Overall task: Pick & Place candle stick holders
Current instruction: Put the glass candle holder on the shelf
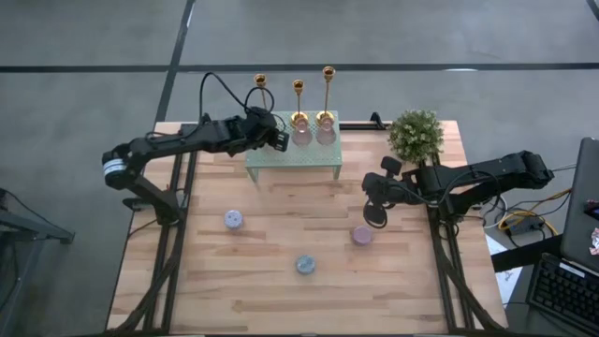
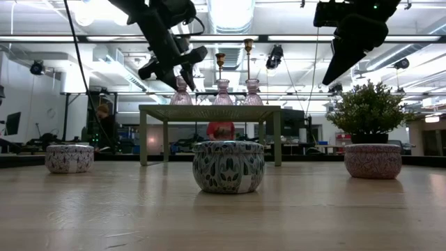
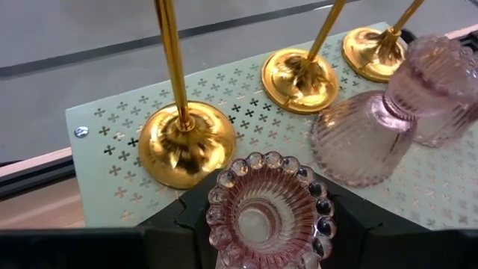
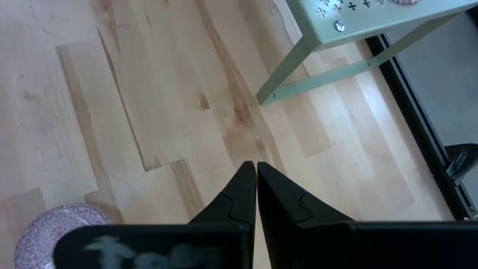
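Three gold candle stick holders [image 3: 187, 142] [image 3: 299, 78] [image 3: 371, 51] stand on their round bases along the far part of a pale green stand [image 1: 292, 159]. Two pink glass holders [image 3: 362, 146] [image 3: 441, 82] stand in front of them. My left gripper [image 1: 279, 139] is at the stand's left end, shut on a third pink glass holder [image 3: 265, 205], also seen in the low view [image 2: 181, 94]. My right gripper [image 1: 375, 217] hangs shut over the bare tabletop, right of centre, with nothing between its fingers [image 4: 256, 168]. My left gripper pinches the pink glass holder just under its beaded rim [image 3: 224, 196], one finger [image 3: 187, 220] on each side. The fingers slant down from the table's left. The holder stands upright, its cup facing up. Whether its foot rests on the stand I cannot tell.
Three round patterned tins lie on the wooden table: left [image 1: 233, 219], near centre [image 1: 305, 265] and right [image 1: 362, 235], the last just below my right gripper. A potted plant [image 1: 416, 134] stands right of the stand. A keyboard [image 1: 562, 290] lies off the table's right edge.
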